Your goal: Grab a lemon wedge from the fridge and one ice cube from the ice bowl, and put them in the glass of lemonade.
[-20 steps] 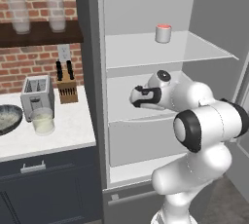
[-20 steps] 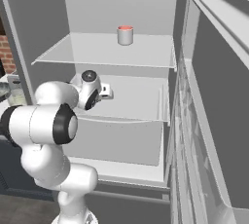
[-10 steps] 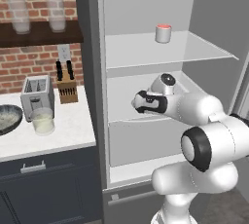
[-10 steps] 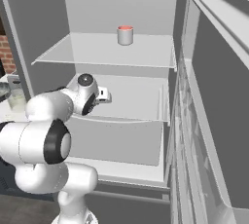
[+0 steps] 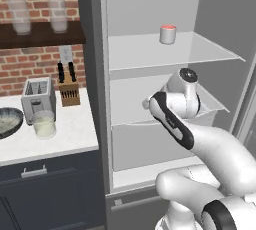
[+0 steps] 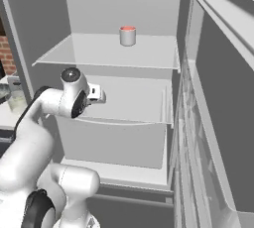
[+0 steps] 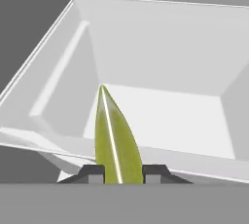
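The lemon wedge (image 7: pixel 114 140), yellow-green and pointed, stands up between my two fingertips in the hand view. My gripper (image 7: pixel 123 172) is shut on it, above the white middle shelf of the open fridge (image 5: pixel 92 74). In the right base view my gripper (image 6: pixel 99 94) sits at the left front of that shelf. On the counter to the fridge's left stand the glass of lemonade (image 5: pixel 44 124) and the dark ice bowl (image 5: pixel 7 121), well away from my hand.
A small red-topped white cup (image 5: pixel 168 33) stands on the fridge's upper shelf. A toaster (image 5: pixel 37 96) and a knife block (image 5: pixel 68 91) sit behind the glass. Tall glasses (image 5: pixel 20 11) line a wall shelf. The open fridge door (image 6: pixel 218 123) stands at the right.
My elbow has swung down and to the right while my hand stayed near the front of the middle shelf, drifting slightly lower and outward.
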